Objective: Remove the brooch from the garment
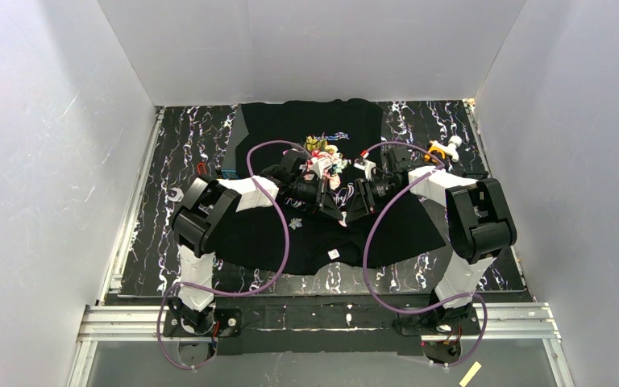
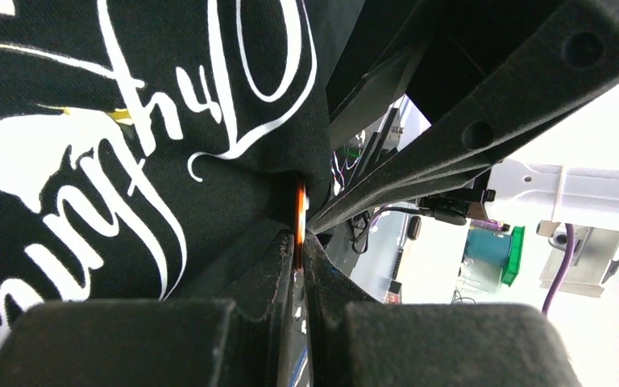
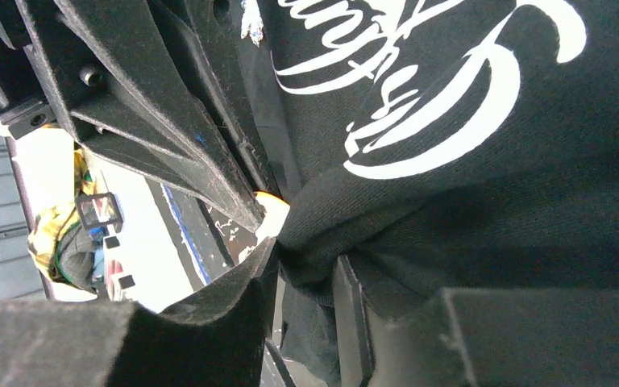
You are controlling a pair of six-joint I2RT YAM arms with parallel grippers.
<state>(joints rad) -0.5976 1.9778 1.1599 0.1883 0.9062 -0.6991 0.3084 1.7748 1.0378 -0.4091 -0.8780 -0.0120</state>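
Since the brooch (image 2: 300, 214) shows only as a thin orange rim nipped in your tightly closed left tool (image 2: 301, 242), at the lettered chest of the garment (image 2: 234, 193) on the tabletop (image 1: 185, 145), treat it as small, rigid and probably slippery. Your right tool (image 3: 306, 270) clamps a bunched fold just beside it; that cloth is soft and stretchy, so grip close.

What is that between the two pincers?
A bunched fold of the black shirt, with a thin orange piece at its edge. The left wrist view shows the left pincer nipping that piece; the right wrist view shows the right pincer pinching the fold.
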